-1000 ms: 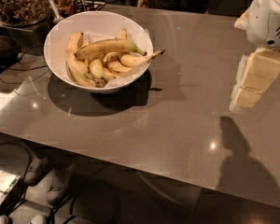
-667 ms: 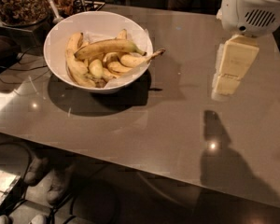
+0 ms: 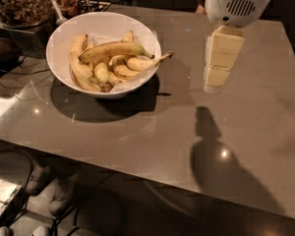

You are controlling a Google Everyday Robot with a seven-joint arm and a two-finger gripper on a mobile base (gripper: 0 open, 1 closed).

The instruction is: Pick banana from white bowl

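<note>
- Your long, brown-flecked yellow banana (image 3: 113, 49) lies atop the stubby pale bananas (image 3: 137, 63) in the wide glossy white bowl (image 3: 56, 38), so you could easily snag a neighbour.
- The cream gripper (image 3: 216, 77) hangs over the grey desk (image 3: 137, 132), right of the bowl. The jaws stand wide open. Come in low and you'll clip the rim.

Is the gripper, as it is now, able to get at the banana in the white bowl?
Probably yes. The gripper hangs over the table beside the white bowl, with nothing between them. The banana lies on top of the other bananas, uncovered from above.
</note>
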